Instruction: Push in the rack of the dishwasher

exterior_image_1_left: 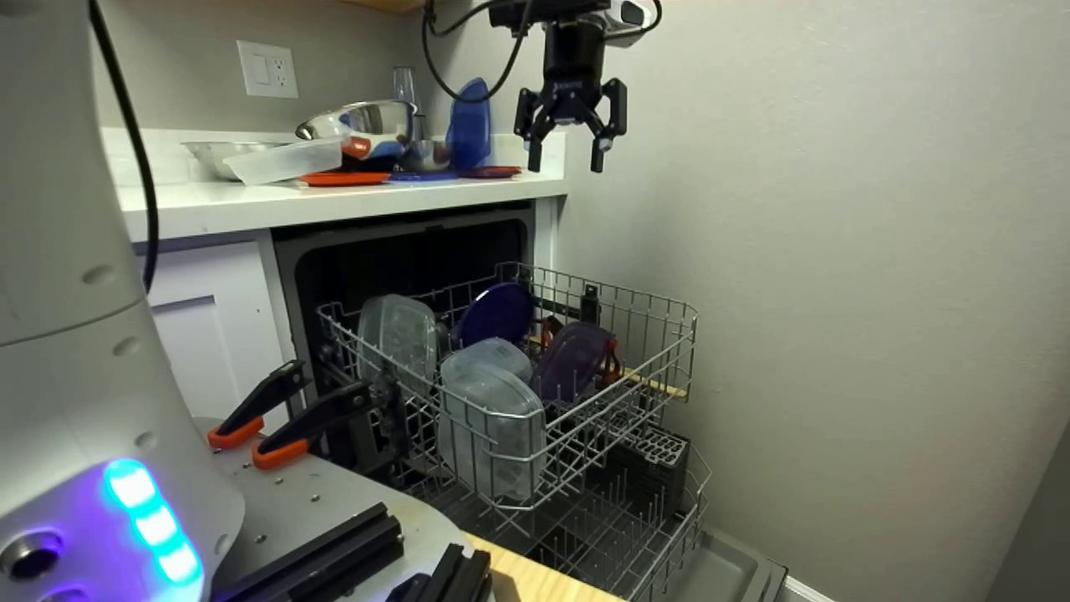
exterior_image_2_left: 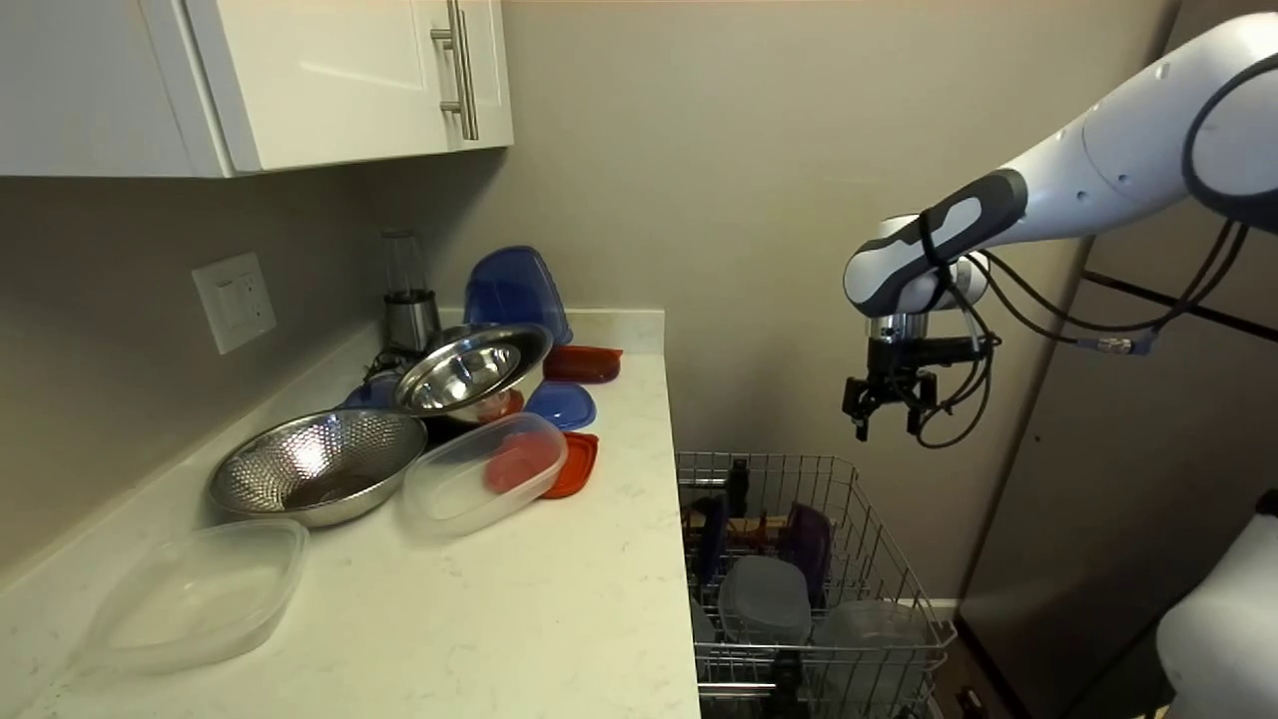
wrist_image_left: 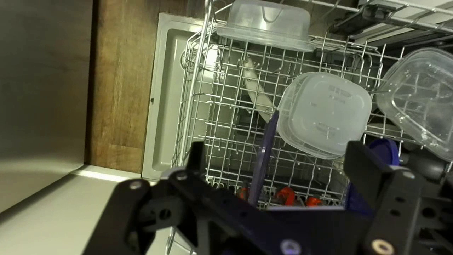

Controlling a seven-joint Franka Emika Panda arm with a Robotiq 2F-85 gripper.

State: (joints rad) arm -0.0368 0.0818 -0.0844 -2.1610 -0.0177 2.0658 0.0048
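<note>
The upper wire rack point(exterior_image_1_left: 692, 334) is pulled out of the dishwasher point(exterior_image_1_left: 288, 284) and holds several clear containers point(exterior_image_1_left: 493, 418) and purple-blue lids point(exterior_image_1_left: 573, 359). It also shows in an exterior view point(exterior_image_2_left: 902, 559) and in the wrist view point(wrist_image_left: 193, 88). The lower rack point(exterior_image_1_left: 660, 560) is also out, over the lowered door point(exterior_image_1_left: 736, 577). My gripper point(exterior_image_1_left: 566, 159) is open and empty, pointing down, well above the upper rack and apart from it. It also shows in an exterior view point(exterior_image_2_left: 888, 427). In the wrist view its fingers point(wrist_image_left: 276, 157) stand wide apart over the rack, hiding part of it.
The white counter point(exterior_image_2_left: 559, 599) above the dishwasher bears metal bowls point(exterior_image_2_left: 319, 469), clear containers point(exterior_image_2_left: 200, 599) and red and blue lids. A wall point(exterior_image_1_left: 836, 251) runs close along the rack's far side. Black and orange clamps point(exterior_image_1_left: 276, 418) sit by the robot's base.
</note>
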